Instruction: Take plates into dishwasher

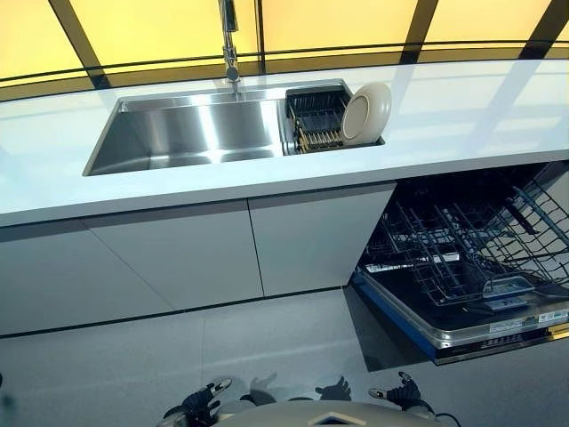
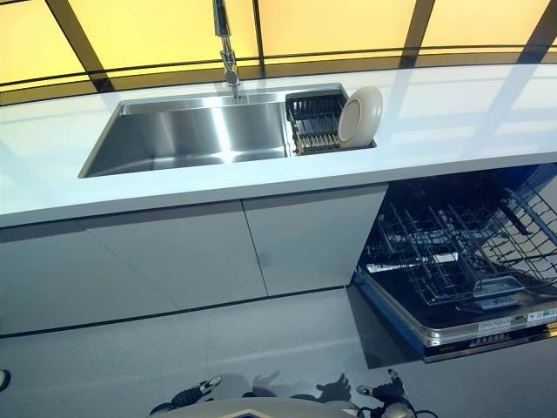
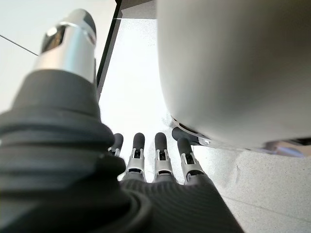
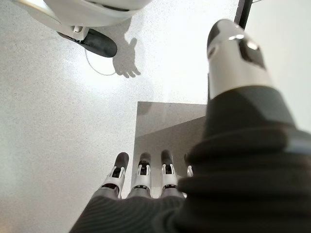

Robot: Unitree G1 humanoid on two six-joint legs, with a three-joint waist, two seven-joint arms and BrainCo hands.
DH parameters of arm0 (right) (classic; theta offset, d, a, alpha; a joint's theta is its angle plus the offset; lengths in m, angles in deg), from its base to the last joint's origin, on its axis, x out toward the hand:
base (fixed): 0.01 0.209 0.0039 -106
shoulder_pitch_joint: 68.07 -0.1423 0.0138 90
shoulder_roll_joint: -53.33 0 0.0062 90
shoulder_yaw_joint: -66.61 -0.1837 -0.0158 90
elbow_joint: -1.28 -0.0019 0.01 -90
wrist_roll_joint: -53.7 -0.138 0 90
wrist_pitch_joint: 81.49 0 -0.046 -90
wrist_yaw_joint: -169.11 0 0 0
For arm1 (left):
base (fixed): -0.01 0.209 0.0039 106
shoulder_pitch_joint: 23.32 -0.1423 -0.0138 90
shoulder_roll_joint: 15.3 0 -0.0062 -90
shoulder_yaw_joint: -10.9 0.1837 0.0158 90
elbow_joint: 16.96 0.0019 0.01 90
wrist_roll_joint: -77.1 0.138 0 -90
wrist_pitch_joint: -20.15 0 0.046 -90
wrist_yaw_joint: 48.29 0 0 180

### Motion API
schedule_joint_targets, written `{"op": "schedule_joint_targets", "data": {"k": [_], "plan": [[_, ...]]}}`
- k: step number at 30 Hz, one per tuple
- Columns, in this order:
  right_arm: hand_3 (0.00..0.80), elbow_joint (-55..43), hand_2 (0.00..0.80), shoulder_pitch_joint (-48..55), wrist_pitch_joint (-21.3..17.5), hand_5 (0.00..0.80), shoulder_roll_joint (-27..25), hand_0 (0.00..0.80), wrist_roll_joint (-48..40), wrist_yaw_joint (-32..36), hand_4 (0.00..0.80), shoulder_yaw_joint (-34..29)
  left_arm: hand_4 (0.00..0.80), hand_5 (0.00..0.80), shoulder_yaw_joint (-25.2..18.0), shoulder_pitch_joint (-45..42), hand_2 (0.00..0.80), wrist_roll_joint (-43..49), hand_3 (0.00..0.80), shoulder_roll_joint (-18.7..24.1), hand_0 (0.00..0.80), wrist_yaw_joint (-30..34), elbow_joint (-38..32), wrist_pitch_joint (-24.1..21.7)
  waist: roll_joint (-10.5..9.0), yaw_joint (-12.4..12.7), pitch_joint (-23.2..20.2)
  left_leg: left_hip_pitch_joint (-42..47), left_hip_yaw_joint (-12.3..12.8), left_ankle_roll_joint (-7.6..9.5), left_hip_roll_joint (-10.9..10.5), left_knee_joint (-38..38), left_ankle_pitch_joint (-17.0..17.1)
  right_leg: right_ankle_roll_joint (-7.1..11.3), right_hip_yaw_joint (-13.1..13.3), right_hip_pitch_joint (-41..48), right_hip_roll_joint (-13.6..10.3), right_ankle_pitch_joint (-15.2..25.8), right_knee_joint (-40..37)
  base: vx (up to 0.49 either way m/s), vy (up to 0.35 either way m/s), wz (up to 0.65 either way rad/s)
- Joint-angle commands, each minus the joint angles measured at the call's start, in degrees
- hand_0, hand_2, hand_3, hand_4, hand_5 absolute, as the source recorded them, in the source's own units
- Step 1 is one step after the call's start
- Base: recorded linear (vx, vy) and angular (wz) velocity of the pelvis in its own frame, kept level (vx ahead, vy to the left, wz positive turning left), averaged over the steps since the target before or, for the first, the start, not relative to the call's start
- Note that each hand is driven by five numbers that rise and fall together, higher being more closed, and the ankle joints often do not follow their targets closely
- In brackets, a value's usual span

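A cream plate (image 1: 366, 113) stands on edge in a dark drying rack (image 1: 313, 120) at the right end of the steel sink (image 1: 178, 133). To the lower right, the dishwasher's door (image 1: 498, 325) lies folded down with the wire rack (image 1: 462, 249) pulled out over it; I see no dishes in the rack. My left hand (image 1: 203, 400) and right hand (image 1: 398, 392) hang low at my sides, far from the plate. In the wrist views, the left hand (image 3: 146, 155) and the right hand (image 4: 141, 177) each have straight fingers and hold nothing.
A tap (image 1: 230, 44) rises behind the sink. The white worktop (image 1: 462, 116) runs the full width, with grey cabinet doors (image 1: 178, 258) beneath it. The lowered dishwasher door juts out over the grey floor (image 1: 267, 347) on the right.
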Motion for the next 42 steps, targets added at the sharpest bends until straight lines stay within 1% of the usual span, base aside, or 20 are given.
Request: {"op": "schedule_joint_targets", "data": {"k": [1,4,10,17,22,26,29,30,32,33,34,35,36,37,38,39,40,41,42], "plan": [[0.000,1.32,0.000,-4.84,-0.94,0.000,-0.43,0.000,-1.09,-0.52,0.000,0.50,0.000,0.000,0.20,4.40,0.000,-0.22,0.000,-2.53,0.000,0.43,3.26,-0.11,-0.21,1.62,1.41,1.63,0.61,4.00,-3.94,-0.11,-3.62,0.70,-1.33,-3.69,0.52,5.16,-0.05,0.000,0.000,0.00],[0.000,1.20,0.000,-4.66,-1.57,0.000,-0.34,0.000,-0.85,0.63,0.000,0.41,0.000,0.000,-0.10,4.26,0.000,-0.39,0.000,-2.50,0.000,1.04,3.22,-1.39,-0.25,1.63,1.39,1.81,0.48,4.03,-3.97,-0.11,-3.76,0.69,-1.36,-3.54,0.51,5.15,-0.07,0.000,0.000,0.00],[0.000,0.37,0.000,-4.86,-2.41,0.000,-0.43,0.000,-0.62,3.65,0.000,1.24,0.000,0.000,-0.23,4.63,0.000,0.20,0.000,-2.01,0.000,1.04,2.89,-0.15,-0.40,1.77,1.14,1.87,0.43,3.93,-3.97,-0.11,-3.80,0.73,-1.49,-3.46,0.55,5.15,-0.12,0.000,0.000,0.00],[0.000,0.59,0.000,-4.43,-2.26,0.000,-0.15,0.000,-0.45,3.81,0.000,1.12,0.000,0.000,-0.57,4.58,0.000,0.47,0.000,-2.26,0.000,0.87,3.62,-0.41,-0.45,1.71,0.93,1.78,0.53,4.00,-3.99,-0.11,-3.77,0.73,-1.73,-3.46,0.43,5.00,0.09,0.000,0.000,0.00],[0.000,0.53,0.000,-4.35,-3.13,0.000,0.05,0.000,0.07,4.68,0.000,1.29,0.000,0.000,-0.91,4.44,0.000,1.00,0.000,-2.01,0.000,-0.09,4.17,-0.23,-0.42,1.32,1.35,2.35,0.10,4.37,-3.99,-0.07,-3.68,0.19,-0.67,-3.59,0.99,3.60,2.36,0.037,-0.060,0.01],[0.000,-0.99,0.000,-4.30,-5.54,0.000,-0.12,0.000,1.90,6.81,0.000,2.53,0.000,0.000,-1.22,4.21,0.000,1.24,0.000,-1.67,0.000,-0.74,3.93,0.02,-0.69,1.20,2.18,2.41,-0.50,4.30,-3.66,1.25,-3.80,-0.60,-0.15,-3.77,1.65,2.53,4.32,0.040,-0.120,0.01],[0.000,-4.29,0.000,-4.76,-10.91,0.000,-0.80,0.000,2.02,8.00,0.000,4.19,0.000,0.000,-1.34,4.29,0.000,1.91,0.000,-1.26,0.000,-1.07,3.26,0.59,-1.28,1.32,2.77,2.03,-1.17,3.98,-3.16,3.33,-4.25,-1.27,0.03,-3.73,2.23,1.96,5.18,0.039,-0.178,0.03],[0.000,-9.07,0.000,-5.04,-11.50,0.000,-1.81,0.000,-0.41,9.43,0.000,4.90,0.000,0.000,-1.51,3.99,0.000,2.05,0.000,-1.09,0.000,-1.45,2.62,0.76,-1.91,1.42,3.20,1.11,-1.69,3.61,-2.61,6.28,-4.75,-1.85,0.18,-4.01,2.50,1.53,6.26,0.024,-0.200,0.03],[0.000,-16.25,0.000,-5.07,-12.62,0.000,-3.28,0.000,-2.15,10.88,0.000,5.14,0.000,0.000,-2.17,3.37,0.000,1.54,0.000,-0.61,0.000,-1.56,1.85,0.49,-2.96,1.48,3.90,-0.56,-2.17,3.02,-1.96,10.32,-5.15,-2.37,0.35,-4.43,2.51,1.53,7.03,0.004,-0.230,0.00],[0.000,-23.47,0.000,-4.70,-13.08,0.000,-4.76,0.000,-4.18,12.72,0.000,5.02,0.000,0.000,-3.01,2.56,0.000,1.26,0.000,-0.14,0.000,-1.42,1.08,0.18,-3.99,1.58,4.66,-2.38,-2.71,2.55,-1.35,14.61,-4.93,-2.83,0.54,-4.63,2.47,1.74,7.20,-0.018,-0.297,-0.03],[0.000,-29.55,0.000,-4.21,-14.78,0.000,-5.99,0.000,-5.94,13.80,0.000,4.49,0.000,0.000,-4.07,1.69,0.000,1.06,0.000,0.12,0.000,-1.45,0.74,-0.54,-4.88,1.68,5.29,-4.69,-3.62,2.23,-0.64,19.56,-3.60,-3.41,0.87,-4.72,2.67,1.90,6.96,-0.024,-0.311,-0.15],[0.000,-35.25,0.000,-3.70,-14.56,0.000,-7.08,0.000,-7.40,15.00,0.000,3.82,0.000,0.000,-5.37,0.70,0.000,1.08,0.000,0.30,0.000,-1.24,0.68,-1.42,-5.49,1.79,5.84,-7.12,-4.09,2.21,-0.16,23.52,-1.75,-3.96,1.42,-4.54,3.01,1.91,6.71,-0.003,-0.298,-0.26],[0.000,-40.31,0.000,-2.90,-16.82,0.000,-8.07,0.000,-8.89,16.40,0.000,2.85,0.000,0.000,-6.94,-0.51,0.000,1.16,0.000,0.48,0.000,-0.70,0.75,-2.33,-6.02,1.80,6.42,-9.80,-4.14,2.43,0.44,28.01,-0.36,-4.55,2.23,-4.18,3.44,1.86,6.52,0.044,-0.258,-0.54],[0.000,-45.61,0.000,-1.75,-19.23,0.000,-9.02,0.000,-9.53,17.55,0.000,1.60,0.000,0.000,-8.47,-1.74,0.000,1.28,0.000,0.83,0.000,0.16,0.57,-2.42,-6.23,1.93,7.15,-12.56,-4.97,2.89,-0.02,32.06,0.05,-4.98,3.81,-3.38,3.97,1.61,6.50,0.068,-0.179,-0.75],[0.000,-47.05,0.000,-1.72,-19.59,0.000,-9.46,0.000,-9.85,17.93,0.000,1.31,0.000,0.000,-8.78,-2.05,0.000,1.17,0.000,0.87,0.000,0.36,0.65,-2.51,-6.30,2.14,7.09,-13.43,-5.69,3.32,-1.60,32.00,-0.17,-4.83,4.26,-3.32,3.91,1.63,6.43,0.113,-0.088,-0.80],[0.000,-49.67,0.000,-1.98,-21.81,0.000,-10.08,0.000,-10.16,18.33,0.000,0.63,0.000,0.000,-9.28,-2.66,0.000,0.58,0.000,0.82,0.000,0.46,0.75,-2.86,-5.68,2.97,7.46,-15.42,-6.31,3.56,-4.25,30.66,0.56,-4.48,5.71,-2.35,4.66,1.28,6.11,0.136,-0.014,-0.54],[0.000,-51.28,0.000,-2.66,-22.90,0.000,-10.29,0.000,-10.03,17.81,0.000,-0.05,0.000,0.000,-9.46,-2.88,0.000,0.62,0.000,0.64,0.000,0.52,1.00,-3.23,-5.02,3.43,7.47,-16.29,-5.40,3.22,-4.62,27.63,1.52,-4.28,6.06,-1.57,5.31,0.80,5.59,0.205,0.014,-0.40],[0.000,-53.04,0.000,-4.07,-23.10,0.000,-10.71,0.000,-9.86,17.19,0.000,-0.80,0.000,0.000,-9.02,-3.29,0.000,0.14,0.000,0.62,0.000,0.68,1.27,-3.71,-3.79,4.12,7.35,-17.02,-5.18,2.31,-5.20,22.66,3.87,-4.40,6.82,-0.66,6.51,0.18,4.94,0.189,0.025,-0.43],[0.000,-53.54,0.000,-4.63,-23.27,0.000,-10.94,0.000,-10.13,16.98,0.000,-0.88,0.000,0.000,-8.83,-3.43,0.000,-0.03,0.000,0.62,0.000,0.69,1.40,-3.88,-3.38,4.41,7.33,-17.28,-5.40,1.99,-5.37,20.98,4.91,-4.49,7.14,-0.34,6.90,0.01,4.75,0.270,0.067,-0.64]]}}
